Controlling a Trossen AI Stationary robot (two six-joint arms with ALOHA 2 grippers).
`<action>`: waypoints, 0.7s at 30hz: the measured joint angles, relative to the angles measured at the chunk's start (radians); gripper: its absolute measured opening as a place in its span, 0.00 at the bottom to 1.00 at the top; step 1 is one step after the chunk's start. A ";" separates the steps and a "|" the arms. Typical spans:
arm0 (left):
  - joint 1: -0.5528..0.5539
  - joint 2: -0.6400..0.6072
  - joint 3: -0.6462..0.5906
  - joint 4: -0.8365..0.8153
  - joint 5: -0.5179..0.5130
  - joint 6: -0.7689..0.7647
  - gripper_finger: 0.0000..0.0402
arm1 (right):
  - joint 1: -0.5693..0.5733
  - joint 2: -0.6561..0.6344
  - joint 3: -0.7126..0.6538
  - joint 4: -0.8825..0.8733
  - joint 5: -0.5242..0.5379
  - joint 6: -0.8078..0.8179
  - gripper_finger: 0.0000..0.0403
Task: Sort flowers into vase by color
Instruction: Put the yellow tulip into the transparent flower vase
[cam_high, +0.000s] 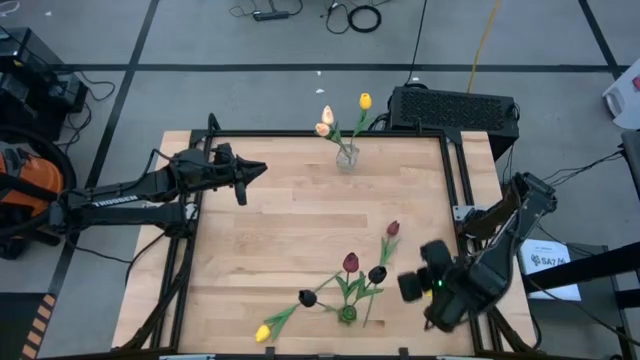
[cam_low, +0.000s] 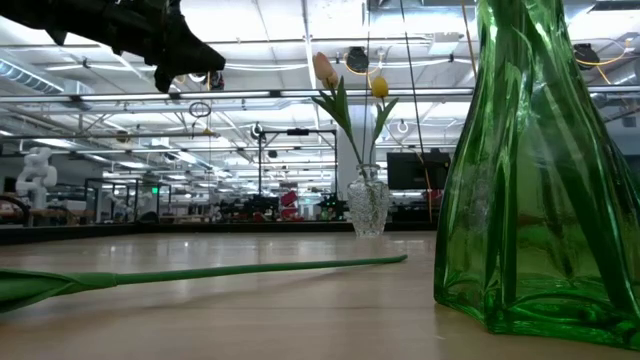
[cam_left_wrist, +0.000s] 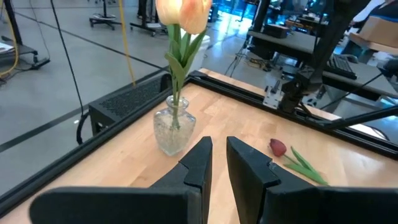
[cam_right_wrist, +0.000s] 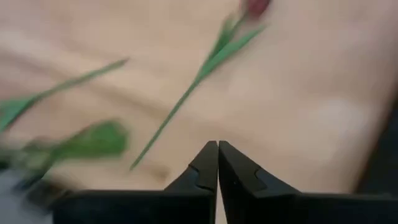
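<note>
A clear glass vase (cam_high: 347, 156) (cam_low: 368, 202) (cam_left_wrist: 173, 127) stands near the table's far edge with two pale peach tulips (cam_high: 325, 122) (cam_left_wrist: 184, 12) and a yellow one (cam_high: 365, 101). A green glass vase (cam_high: 347, 313) (cam_low: 540, 180) near the near edge holds a dark red tulip (cam_high: 350, 262) and two near-black ones (cam_high: 377, 274). A dark red tulip (cam_high: 392, 229) (cam_right_wrist: 255, 6) (cam_left_wrist: 278, 147) and a yellow tulip (cam_high: 264, 333) lie flat on the table. My left gripper (cam_high: 257, 170) (cam_left_wrist: 219, 155) hovers, narrowly open, left of the clear vase. My right gripper (cam_high: 408, 287) (cam_right_wrist: 217, 146) is shut, empty, above bare wood right of the lying red tulip's stem (cam_right_wrist: 180, 102).
A black frame rail (cam_high: 455, 170) runs along the table's right and far edges. A black box (cam_high: 452, 108) sits beyond the far right corner. Bare wood (cam_high: 290, 220) lies between the two vases. A long green stem (cam_low: 250, 268) lies across the near table.
</note>
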 joint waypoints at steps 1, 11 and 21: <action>0.000 0.000 0.000 0.000 0.000 0.000 0.14 | -0.015 0.000 0.000 -0.044 0.016 0.000 0.01; -0.017 0.000 0.000 0.001 0.094 0.000 0.14 | -0.257 -0.211 -0.211 -0.047 0.216 -0.227 0.00; -0.167 0.049 0.000 -0.175 -0.128 -0.278 0.13 | -0.582 -0.771 -0.754 0.449 0.126 -0.806 0.00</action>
